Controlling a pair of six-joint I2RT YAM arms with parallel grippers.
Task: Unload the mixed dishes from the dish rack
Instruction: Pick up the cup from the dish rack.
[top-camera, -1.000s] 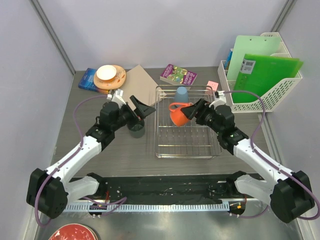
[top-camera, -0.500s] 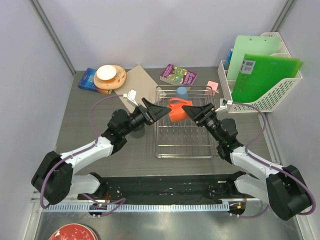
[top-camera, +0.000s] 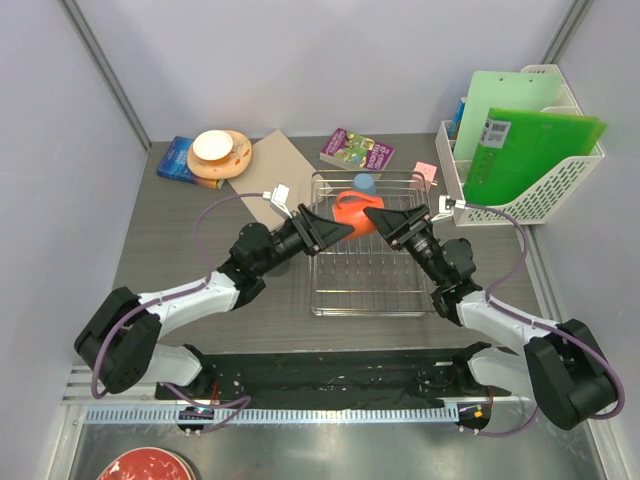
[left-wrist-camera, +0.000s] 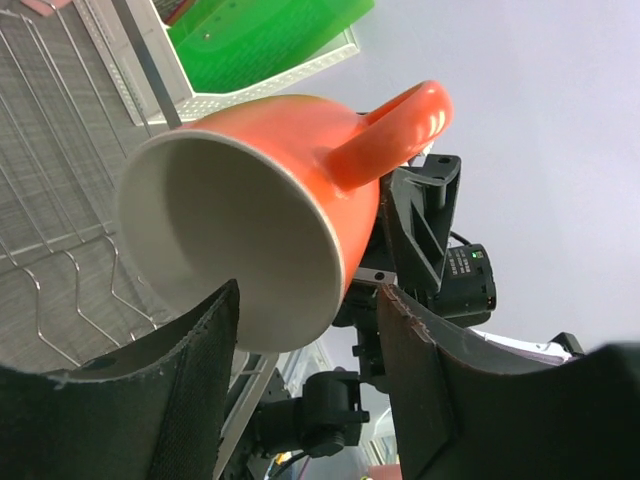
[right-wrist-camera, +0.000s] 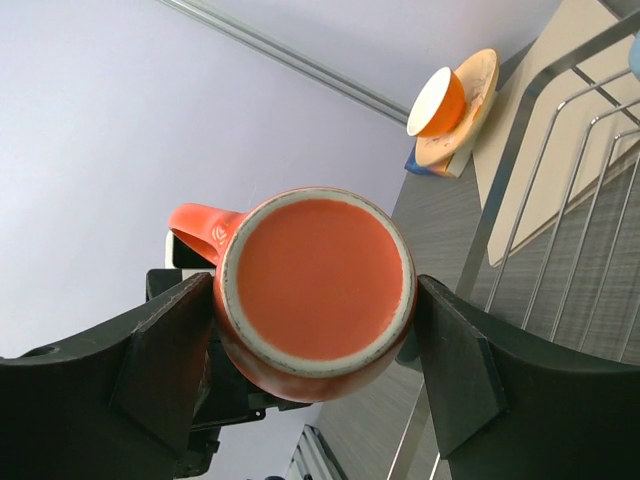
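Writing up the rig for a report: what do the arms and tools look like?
Left arm and right arm: white links, black joints, a looping purple cable each. Left tool and right tool: black, two broad tapered fingers.

At the far right of the dark wood-grain counter (top-camera: 150, 235) stands a white plastic lattice file basket (top-camera: 560, 192), upright, holding a bright green folder (top-camera: 535, 150), a paler green clipboard (top-camera: 500, 100) behind it and something blue (top-camera: 458, 115) at its left end. Along the far edge lie a blue book (top-camera: 173, 163), a brown sheet (top-camera: 275, 165) beside it, a purple book (top-camera: 357, 150) and a small pink note (top-camera: 426, 171) near the basket. A red plate (top-camera: 145, 467) sits at the near left corner, partly cut off by the top view's edge.
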